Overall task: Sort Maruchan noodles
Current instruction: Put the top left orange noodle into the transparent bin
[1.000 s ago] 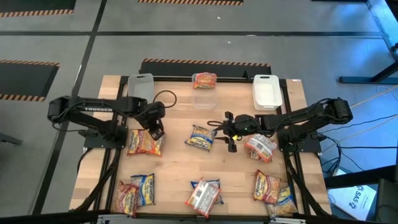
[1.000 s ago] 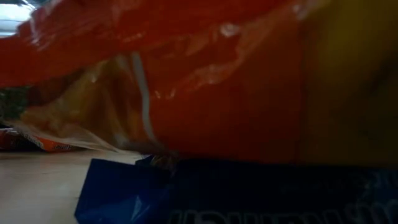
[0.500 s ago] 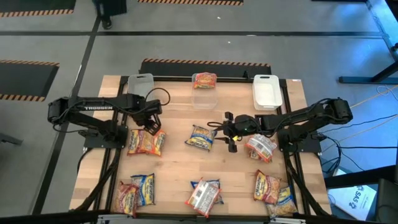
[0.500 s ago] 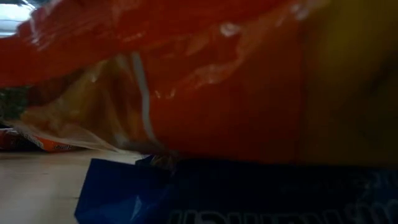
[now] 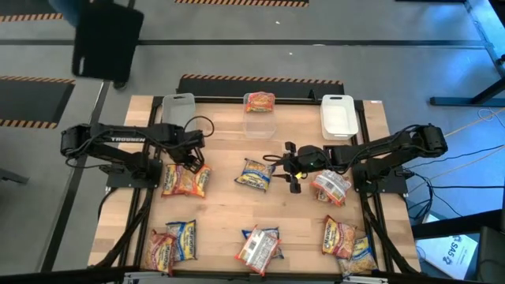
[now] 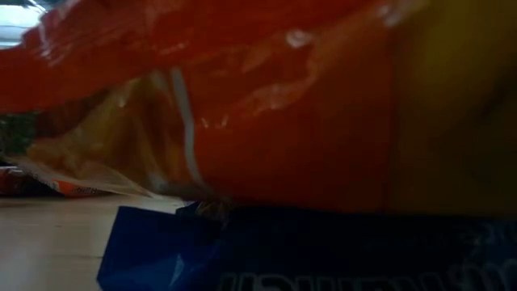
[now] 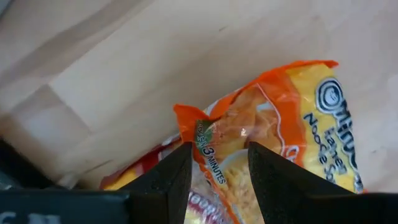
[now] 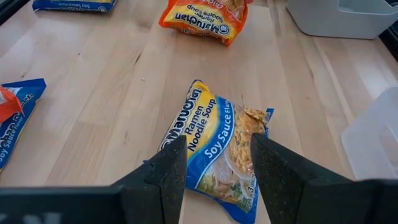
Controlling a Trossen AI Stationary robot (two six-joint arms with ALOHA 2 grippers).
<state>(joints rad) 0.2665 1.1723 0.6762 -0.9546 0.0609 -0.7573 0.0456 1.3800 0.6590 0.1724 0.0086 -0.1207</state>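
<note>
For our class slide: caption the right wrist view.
Open right gripper poised over a blue soy sauce ramen packet on the wooden table.

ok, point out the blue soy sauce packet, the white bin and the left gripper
blue soy sauce packet (image 8: 217, 146), right wrist view, middle of its printed face
white bin (image 5: 338, 116), high view, its inner floor
left gripper (image 7: 219, 163), left wrist view, midway between fingertips

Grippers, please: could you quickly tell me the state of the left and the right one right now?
Left gripper: open, empty, above an orange noodle packet.
Right gripper: open, empty, above a blue soy sauce packet.
</note>
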